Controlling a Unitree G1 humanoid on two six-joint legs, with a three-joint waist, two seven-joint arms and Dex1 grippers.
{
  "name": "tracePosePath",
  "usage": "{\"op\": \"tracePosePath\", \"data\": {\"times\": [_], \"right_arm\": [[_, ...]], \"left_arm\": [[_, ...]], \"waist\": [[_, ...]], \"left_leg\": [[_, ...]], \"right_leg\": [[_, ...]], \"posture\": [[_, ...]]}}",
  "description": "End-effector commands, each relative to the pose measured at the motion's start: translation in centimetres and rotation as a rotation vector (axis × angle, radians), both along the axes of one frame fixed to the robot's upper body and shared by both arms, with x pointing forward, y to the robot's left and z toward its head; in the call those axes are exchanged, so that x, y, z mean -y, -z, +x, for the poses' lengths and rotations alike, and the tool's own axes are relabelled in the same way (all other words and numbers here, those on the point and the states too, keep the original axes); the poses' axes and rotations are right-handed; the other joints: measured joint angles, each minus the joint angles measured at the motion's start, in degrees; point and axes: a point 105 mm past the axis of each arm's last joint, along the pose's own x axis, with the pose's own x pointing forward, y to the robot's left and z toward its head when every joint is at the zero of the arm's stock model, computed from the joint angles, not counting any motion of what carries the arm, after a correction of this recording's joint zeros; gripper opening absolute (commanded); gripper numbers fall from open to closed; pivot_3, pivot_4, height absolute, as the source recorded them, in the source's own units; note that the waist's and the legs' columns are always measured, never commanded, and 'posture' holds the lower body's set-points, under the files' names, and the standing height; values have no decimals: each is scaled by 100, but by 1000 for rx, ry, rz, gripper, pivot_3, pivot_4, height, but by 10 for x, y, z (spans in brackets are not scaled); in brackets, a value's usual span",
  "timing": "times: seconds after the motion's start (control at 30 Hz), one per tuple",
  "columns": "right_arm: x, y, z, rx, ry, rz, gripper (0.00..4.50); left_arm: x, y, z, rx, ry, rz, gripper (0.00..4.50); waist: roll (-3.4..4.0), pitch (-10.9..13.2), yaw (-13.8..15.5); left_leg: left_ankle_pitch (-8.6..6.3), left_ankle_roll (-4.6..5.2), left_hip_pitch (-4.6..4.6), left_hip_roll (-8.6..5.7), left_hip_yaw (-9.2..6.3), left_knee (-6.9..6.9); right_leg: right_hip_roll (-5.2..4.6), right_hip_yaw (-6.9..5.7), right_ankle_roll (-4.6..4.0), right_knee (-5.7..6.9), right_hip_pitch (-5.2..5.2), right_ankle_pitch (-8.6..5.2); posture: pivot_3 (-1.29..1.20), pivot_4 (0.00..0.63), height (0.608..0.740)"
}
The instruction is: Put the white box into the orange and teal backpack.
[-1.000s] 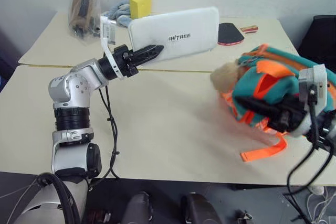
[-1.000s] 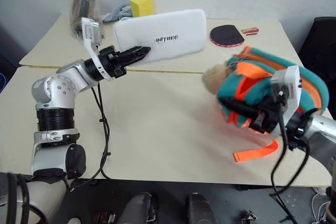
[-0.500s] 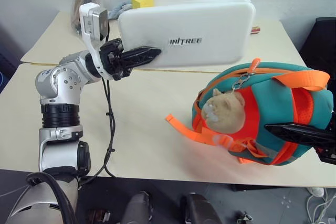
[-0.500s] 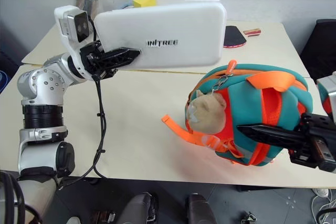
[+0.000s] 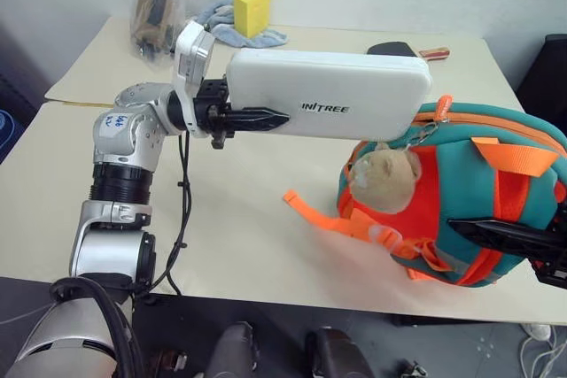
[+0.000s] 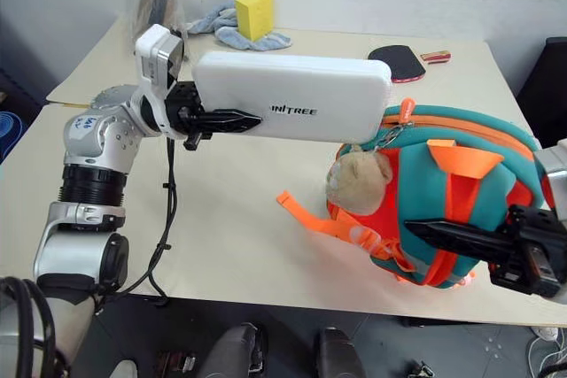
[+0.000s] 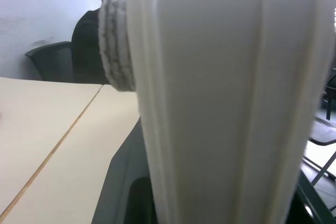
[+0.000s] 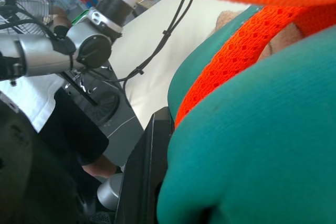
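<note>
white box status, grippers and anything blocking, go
Left gripper shut on white box, held level above table. Right gripper shut on orange and teal backpack. No open zip visible.

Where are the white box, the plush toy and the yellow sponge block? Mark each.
white box [image 5: 354,104], left eye view, middle of its broad face.
plush toy [image 5: 383,176], left eye view, its head.
yellow sponge block [image 6: 253,12], right eye view, its front face.

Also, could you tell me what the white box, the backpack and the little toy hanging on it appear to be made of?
The white box looks like hard plastic with a smooth satin finish: rounded corners, moulded ridges, soft reflections. The orange and teal backpack seems to be woven fabric, matte, with open orange mesh in the right wrist view and flat webbing straps. The tan toy looks like fuzzy plush.
</note>
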Motion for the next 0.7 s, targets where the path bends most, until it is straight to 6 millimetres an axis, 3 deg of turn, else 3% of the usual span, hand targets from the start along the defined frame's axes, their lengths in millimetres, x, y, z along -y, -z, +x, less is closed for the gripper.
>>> {"op": "tracePosePath", "data": {"times": [0.03, 0.17, 0.4, 0.53, 0.7], "right_arm": [[-3, -10, -11, 52, -38, 19, 25], [-4, -7, -13, 45, -41, 12, 25], [-5, -15, -9, 71, -41, 9, 25], [-6, -18, -2, 89, -29, 14, 25], [-12, -12, 1, 92, -37, 3, 25]], "left_arm": [[-4, -9, -2, 54, 3, 7, 1355], [-6, -12, -1, 51, 4, 6, 1355], [1, 2, -1, 98, 28, 85, 1355], [14, 14, -5, 151, 70, 137, 1355], [25, 23, 5, 266, 46, 225, 1355]], "waist": [[0, 0, 1], [0, 0, -1], [0, 0, 1], [0, 0, 15], [0, 0, 10]], "left_leg": [[0, 0, -4, 0, 0, 0], [0, 0, -9, 0, -3, 6], [-1, 2, -12, 0, -4, 12], [-1, 2, -14, 0, -7, 13], [-2, 4, -22, -2, -11, 22]], "right_leg": [[0, -1, 0, -1, -2, 0], [0, -3, 1, 3, -6, 0], [-1, -4, 6, 2, -5, 3], [-1, -6, 6, 2, -7, 3], [-2, -9, 8, 1, -8, 5]], "posture": [[0, 150, 740], [0, 150, 740], [0, 150, 740], [0, 150, 740], [0, 150, 740]]}}
